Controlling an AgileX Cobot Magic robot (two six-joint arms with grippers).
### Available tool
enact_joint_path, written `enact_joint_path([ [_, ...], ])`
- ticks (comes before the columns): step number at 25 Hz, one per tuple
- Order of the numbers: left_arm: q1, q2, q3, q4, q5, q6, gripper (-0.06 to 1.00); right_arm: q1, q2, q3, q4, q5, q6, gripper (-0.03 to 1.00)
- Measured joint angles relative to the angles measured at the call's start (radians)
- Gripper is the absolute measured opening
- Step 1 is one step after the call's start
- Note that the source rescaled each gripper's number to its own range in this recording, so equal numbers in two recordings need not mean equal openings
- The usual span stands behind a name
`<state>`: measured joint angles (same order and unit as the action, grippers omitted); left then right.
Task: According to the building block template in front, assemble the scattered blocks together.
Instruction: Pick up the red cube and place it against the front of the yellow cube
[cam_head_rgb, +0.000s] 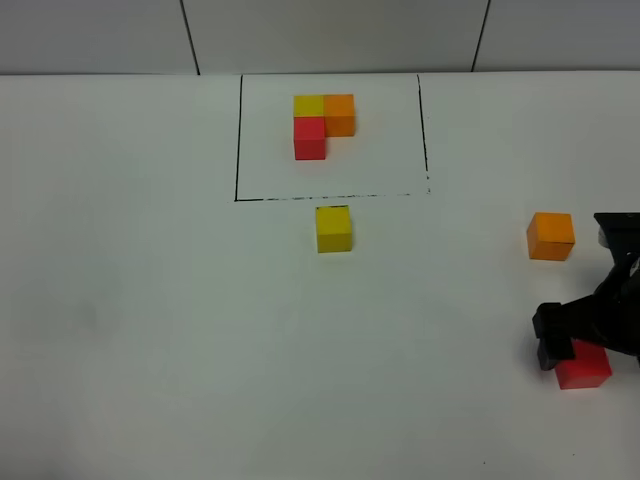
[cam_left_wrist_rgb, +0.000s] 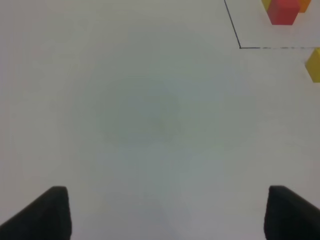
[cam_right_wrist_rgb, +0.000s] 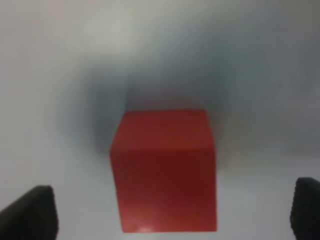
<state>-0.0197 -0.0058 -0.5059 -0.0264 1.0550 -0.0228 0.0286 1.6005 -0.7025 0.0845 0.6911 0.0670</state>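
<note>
Nearest the robot, well forward and right of the black frame: right gripper, jaws spread wide to either side of the red cube, a gap showing on each side in the wrist view. The dark gripper body overlaps the cube's upper left corner in the high view. Red cube: plain, solid, flat on the white table.

Left gripper: jaws apart, over bare table forward and left of the frame.

Orange cube: loose, right of the frame, slightly forward of its front line, apart from the red cube.

Yellow cube: just forward of the frame's front line, near its middle.

Building block template: inside the frame; yellow and orange side by side, red in front of yellow, all touching.
</note>
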Motion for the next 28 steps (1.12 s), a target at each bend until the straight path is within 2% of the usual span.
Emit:
enact_joint_path([
  [7,0.000,0.003,0.000,0.000,0.001,0.000,0.65,0.016,0.000,0.082,0.031,-0.156,0.000,0.86],
  [10,0.000,0.003,0.000,0.000,0.001,0.000,0.65,0.016,0.000,0.104,0.034,-0.186,0.000,0.78],
  [12,0.000,0.003,0.000,0.000,0.001,0.000,0.65,0.016,0.000,0.105,0.034,-0.194,0.006,0.66],
  [14,0.000,0.003,0.000,0.000,0.001,0.000,0.65,0.016,0.000,0.105,0.034,-0.198,0.011,0.47],
  [17,0.000,0.003,0.000,0.000,0.001,0.000,0.65,0.016,0.000,0.105,0.034,-0.198,0.024,0.02],
  [25,0.000,0.003,0.000,0.000,0.001,0.000,0.65,0.019,-0.009,0.105,0.034,-0.192,0.052,0.03],
  [28,0.000,0.003,0.000,0.000,0.001,0.000,0.65,0.081,-0.043,0.077,0.045,-0.145,0.063,0.03],
])
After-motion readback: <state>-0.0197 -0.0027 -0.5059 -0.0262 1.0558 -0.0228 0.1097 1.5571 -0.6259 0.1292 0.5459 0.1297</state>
